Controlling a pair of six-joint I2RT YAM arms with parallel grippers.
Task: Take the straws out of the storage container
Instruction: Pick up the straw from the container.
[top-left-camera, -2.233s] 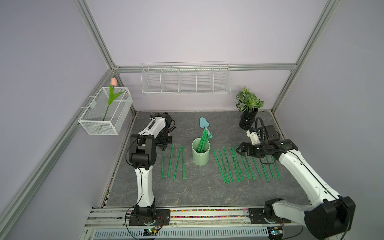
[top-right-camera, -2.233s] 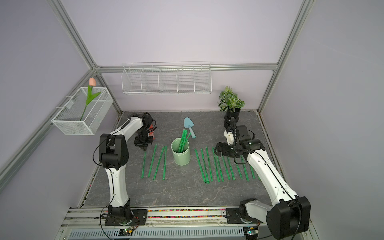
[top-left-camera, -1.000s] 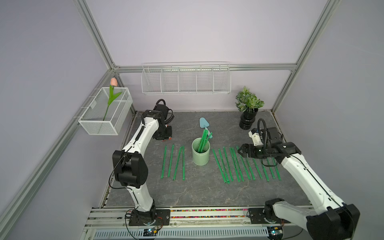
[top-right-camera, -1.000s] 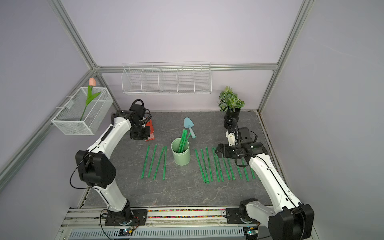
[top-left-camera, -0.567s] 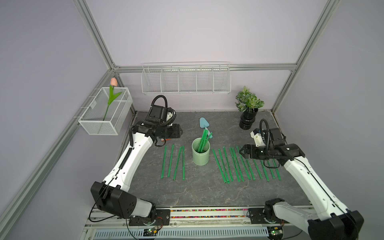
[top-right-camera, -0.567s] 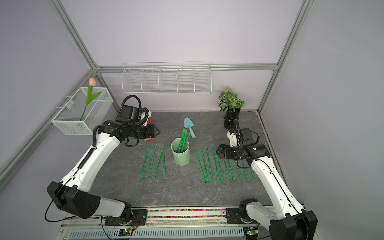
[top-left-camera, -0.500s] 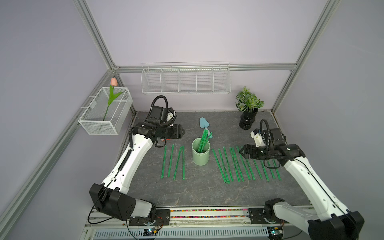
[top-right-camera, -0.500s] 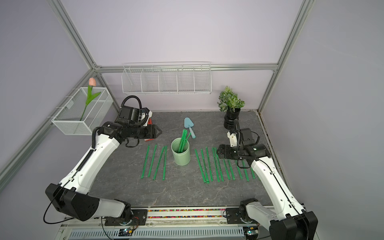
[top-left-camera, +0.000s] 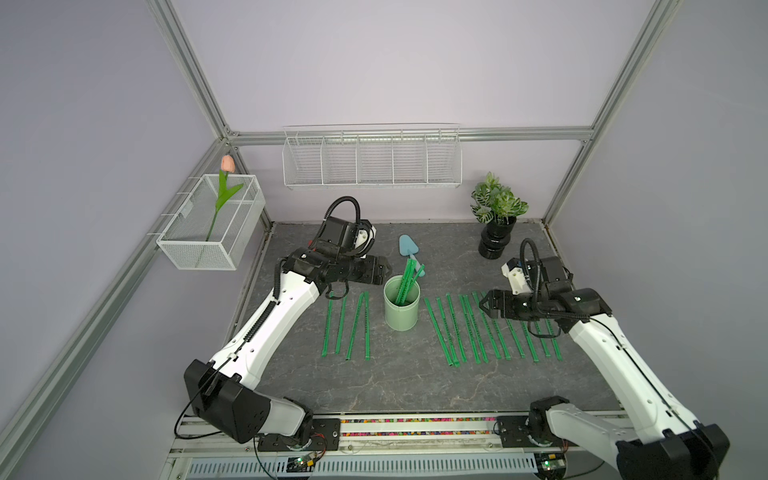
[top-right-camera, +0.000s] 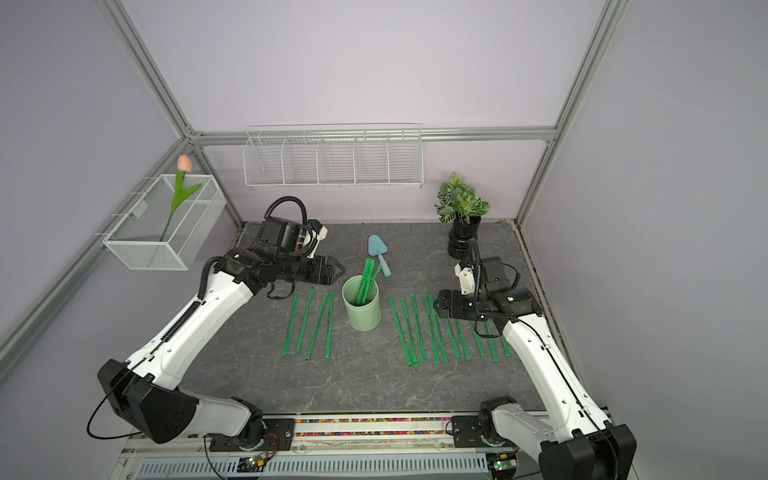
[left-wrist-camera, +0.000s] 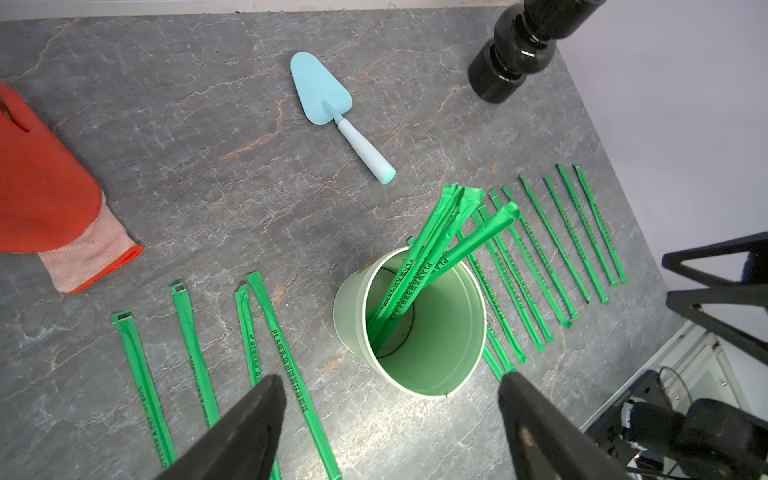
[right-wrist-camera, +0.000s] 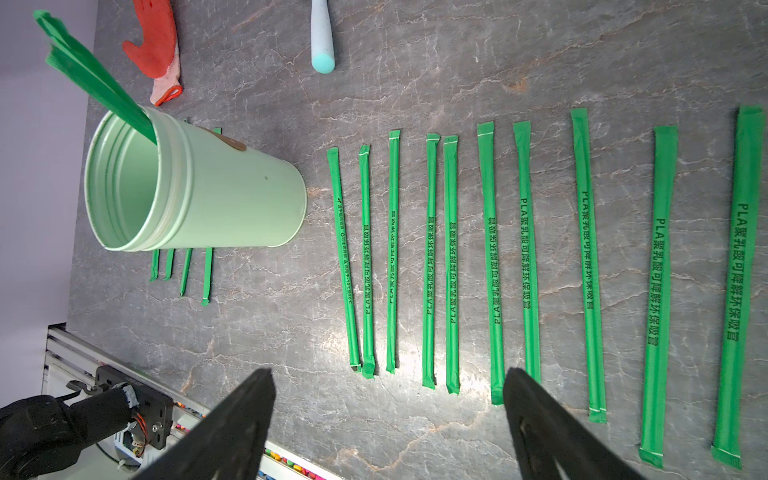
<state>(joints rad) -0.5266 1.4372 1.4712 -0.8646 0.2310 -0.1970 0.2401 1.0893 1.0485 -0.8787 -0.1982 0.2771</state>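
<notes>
The storage container (top-left-camera: 401, 309) (top-right-camera: 361, 309) is a mint-green cup standing upright mid-table, with a few green straws (top-left-camera: 406, 280) (left-wrist-camera: 440, 245) leaning out of it toward the back. Several more straws lie flat in a row to its left (top-left-camera: 347, 326) and in a longer row to its right (top-left-camera: 490, 328) (right-wrist-camera: 453, 257). My left gripper (top-left-camera: 387, 271) (top-right-camera: 341, 271) (left-wrist-camera: 390, 380) hovers open and empty just left of the cup's rim, apart from the straws. My right gripper (top-left-camera: 483, 305) (right-wrist-camera: 386, 374) is open and empty above the right row.
A blue trowel (top-left-camera: 409, 248) lies behind the cup. A black plant pot (top-left-camera: 496, 243) stands at the back right and a red glove (left-wrist-camera: 45, 187) lies at the back left. Wire baskets hang on the back wall (top-left-camera: 372, 160) and the left wall (top-left-camera: 212, 226).
My left arm swung from the back left corner toward the cup, and its gripper opened on the way. The right arm barely shifted and stayed open.
</notes>
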